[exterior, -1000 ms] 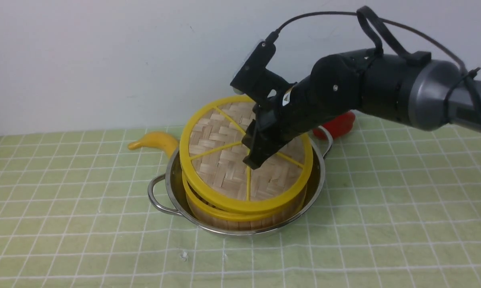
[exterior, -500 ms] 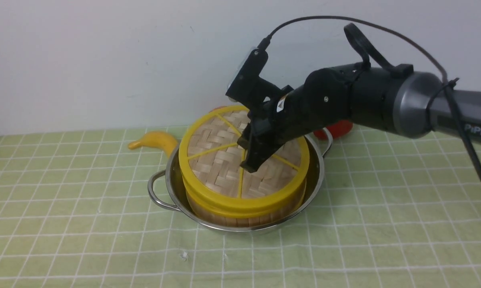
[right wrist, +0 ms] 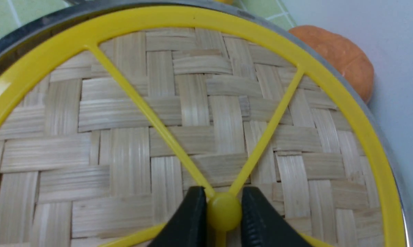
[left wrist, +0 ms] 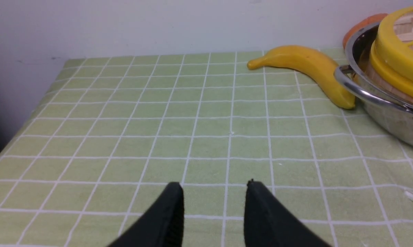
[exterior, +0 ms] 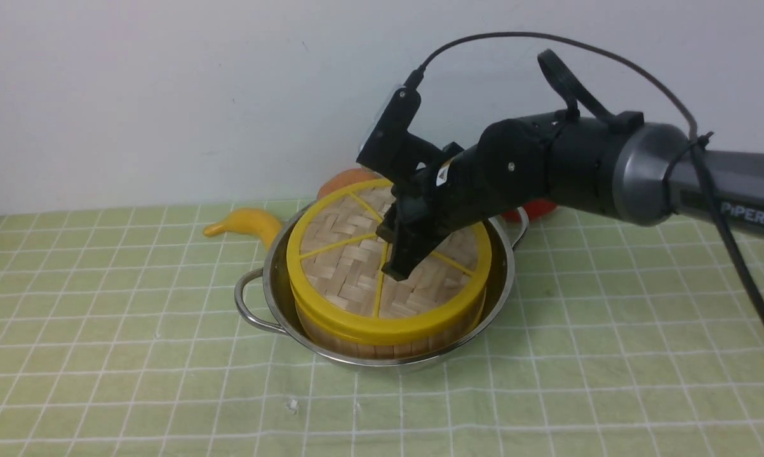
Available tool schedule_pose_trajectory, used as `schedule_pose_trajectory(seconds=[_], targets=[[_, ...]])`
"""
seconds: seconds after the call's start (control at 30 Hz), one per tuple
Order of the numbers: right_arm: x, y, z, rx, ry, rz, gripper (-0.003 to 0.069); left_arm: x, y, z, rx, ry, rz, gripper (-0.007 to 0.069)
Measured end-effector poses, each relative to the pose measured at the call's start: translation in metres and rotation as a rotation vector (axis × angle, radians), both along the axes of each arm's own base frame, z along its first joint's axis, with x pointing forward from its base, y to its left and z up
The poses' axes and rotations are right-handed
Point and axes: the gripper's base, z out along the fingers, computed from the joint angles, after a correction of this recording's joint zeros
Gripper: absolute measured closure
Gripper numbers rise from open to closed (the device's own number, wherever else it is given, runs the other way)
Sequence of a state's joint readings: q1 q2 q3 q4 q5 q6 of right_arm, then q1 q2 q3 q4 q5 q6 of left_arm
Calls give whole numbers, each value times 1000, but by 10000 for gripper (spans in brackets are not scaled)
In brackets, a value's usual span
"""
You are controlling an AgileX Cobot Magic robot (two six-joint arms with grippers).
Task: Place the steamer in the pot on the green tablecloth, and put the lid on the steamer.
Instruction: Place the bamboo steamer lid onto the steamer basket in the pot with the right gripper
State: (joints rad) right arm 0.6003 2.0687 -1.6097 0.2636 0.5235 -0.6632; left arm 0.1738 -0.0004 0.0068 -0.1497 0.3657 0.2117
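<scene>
The lid [exterior: 350,266], a woven bamboo disc with yellow rim and spokes, lies level on the steamer [exterior: 388,348]. The steamer stands inside the shiny pot [exterior: 274,298] on the green tablecloth [exterior: 102,317]. My right gripper [exterior: 394,270] reaches down from the right onto the lid's centre. In the right wrist view its fingers [right wrist: 192,212] are shut on the lid's yellow hub [right wrist: 224,212]. The steamer's inside is hidden under the lid. My left gripper [left wrist: 214,184] shows only in the left wrist view, open over bare cloth, to the left of the pot [left wrist: 381,103].
A yellow banana [exterior: 245,225] lies against the pot's far left side. An orange round thing [exterior: 340,181] sits behind the pot by the wall, and a red thing [exterior: 537,206] behind its right handle. The cloth's left edge [left wrist: 27,116] borders a grey wall.
The lid, tilted above the steamer a second ago, has come down and now sits flat on it. My right gripper sank with it, still gripping the hub.
</scene>
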Motion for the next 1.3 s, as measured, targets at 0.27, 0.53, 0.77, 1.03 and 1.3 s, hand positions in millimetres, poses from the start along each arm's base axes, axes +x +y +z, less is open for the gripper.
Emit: schedule_pose_trajectory(seconds=[0.27, 0.53, 0.77, 1.03, 1.3], targets=[[4, 2, -4, 2, -27, 4, 516, 0, 0, 0, 1, 0, 0, 382], [5, 2, -3, -1, -45, 12, 516, 0, 0, 0, 1, 0, 0, 382], [6, 3, 0, -7, -71, 28, 517, 0, 0, 0, 1, 0, 0, 382], [9, 5, -7, -27, -98, 52, 518, 0, 0, 0, 1, 0, 0, 382], [11, 5, -8, -24, -110, 51, 518, 0, 0, 0, 1, 0, 0, 382]])
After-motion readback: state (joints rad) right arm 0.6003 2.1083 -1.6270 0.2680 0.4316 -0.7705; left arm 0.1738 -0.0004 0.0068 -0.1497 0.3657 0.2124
